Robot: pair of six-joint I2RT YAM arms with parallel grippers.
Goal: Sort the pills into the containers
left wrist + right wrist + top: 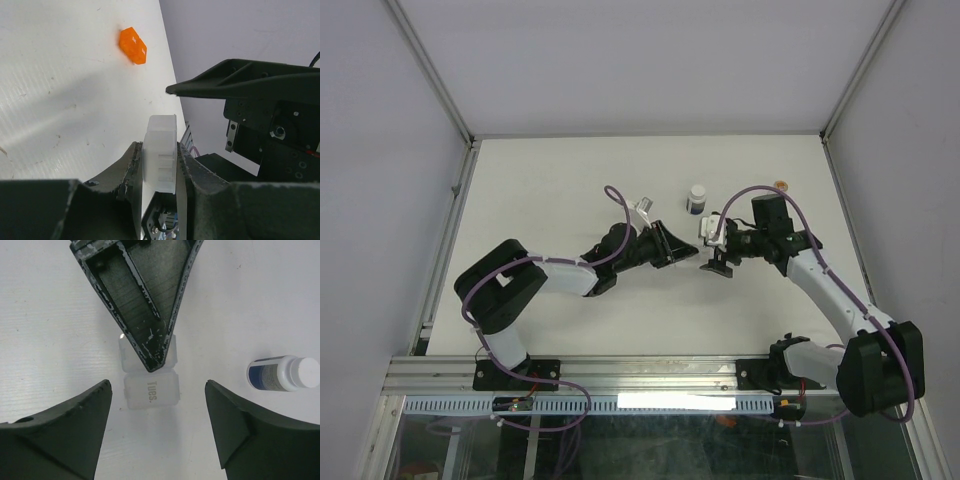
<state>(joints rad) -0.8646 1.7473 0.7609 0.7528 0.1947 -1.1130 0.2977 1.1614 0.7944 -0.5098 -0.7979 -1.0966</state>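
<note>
Small flat translucent plastic two-cell box [150,392] held at mid-table by the left gripper [685,250]
Its fingers are closed narrowly on the box; a white, blue-labelled pill bottle [282,374] is seen toward the far edge; the right gripper [716,264] is spread wide either side of the box; a small tan-orange round vial [781,185] is set near the far right corner of the white table [570,200].

Matched across left arm [565,272] and right arm [830,290] — black joint housings, white link shells. Trailed purple cables [612,196] in loose loops from base to wrist. Ended in matt black wedge-shaped jaws, scuffed pale along the edges and ridged inside. Showed small screw heads and a hex nut [276,132] on the black wrist block. Sat on black base plates [515,372] bolted to an aluminium rail [650,372].
</note>
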